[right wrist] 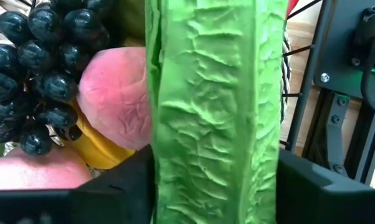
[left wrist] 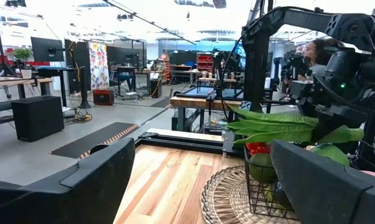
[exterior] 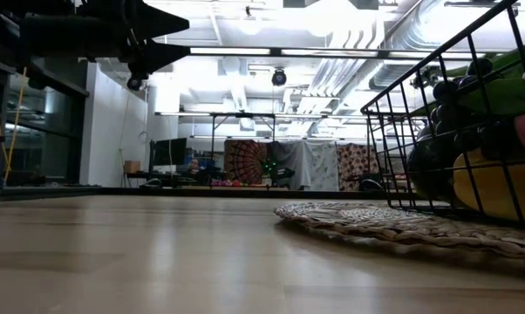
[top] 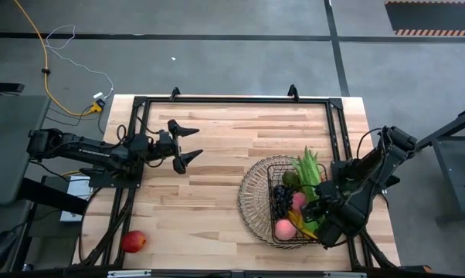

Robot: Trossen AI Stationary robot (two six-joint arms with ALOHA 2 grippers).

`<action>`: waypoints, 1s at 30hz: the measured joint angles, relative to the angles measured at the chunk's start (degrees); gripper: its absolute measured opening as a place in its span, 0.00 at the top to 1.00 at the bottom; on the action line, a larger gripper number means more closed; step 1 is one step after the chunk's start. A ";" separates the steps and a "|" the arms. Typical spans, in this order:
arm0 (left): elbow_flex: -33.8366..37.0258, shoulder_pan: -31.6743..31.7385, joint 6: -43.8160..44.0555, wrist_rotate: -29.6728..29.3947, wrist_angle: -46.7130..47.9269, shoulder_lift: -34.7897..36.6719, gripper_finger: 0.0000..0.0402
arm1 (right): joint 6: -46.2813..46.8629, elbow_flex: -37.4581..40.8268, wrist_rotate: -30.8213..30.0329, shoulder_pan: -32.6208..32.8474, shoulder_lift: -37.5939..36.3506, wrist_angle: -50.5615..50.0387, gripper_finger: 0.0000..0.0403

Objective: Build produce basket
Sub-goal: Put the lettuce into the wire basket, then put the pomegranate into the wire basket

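The dark wire basket (top: 257, 202) stands on a round woven mat at the table's right. It holds dark grapes (top: 280, 199), pink peaches (top: 285, 228), a yellow banana (right wrist: 100, 149) and long green leaves (top: 310, 164). My right gripper (top: 319, 216) is over the basket's near right part, part open around a long green ribbed vegetable (right wrist: 212, 106). My left gripper (top: 191, 145) is open and empty in the air over the table's far left; it also shows in the low view (exterior: 153, 39). A red apple (top: 133, 241) lies on the table near the front left corner. My right gripper has the long green vegetable between its two fingers (right wrist: 113, 193), which sit on its two long edges (right wrist: 166, 180). The vegetable reaches out past the fingers beside the grapes and peaches in the basket. Whether its far end rests on the basket cannot be told.
Black frame rails (top: 217, 100) run along the table's far edge and both sides. Bare wood lies between the left gripper and the basket (top: 209, 193). The woven mat under the basket lies flat on the table.
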State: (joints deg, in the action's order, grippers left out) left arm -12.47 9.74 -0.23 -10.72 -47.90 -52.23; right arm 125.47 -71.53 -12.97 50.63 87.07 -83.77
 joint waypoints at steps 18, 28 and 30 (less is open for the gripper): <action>0.00 0.00 0.00 0.00 -0.02 0.00 0.10 | -4.81 -9.91 -5.46 -0.02 -0.60 -6.35 0.22; 0.00 0.00 1.63 0.30 -0.02 0.00 0.10 | -30.81 -10.15 -17.92 -10.32 -0.72 -1.69 0.22; -0.21 0.00 2.69 1.26 0.02 -0.02 0.10 | -41.29 -10.14 -18.06 -14.67 -0.70 1.99 0.22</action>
State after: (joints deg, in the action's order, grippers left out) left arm -12.68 9.74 2.46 -9.46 -47.88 -52.25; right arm 84.18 -81.67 -31.03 35.96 86.37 -81.78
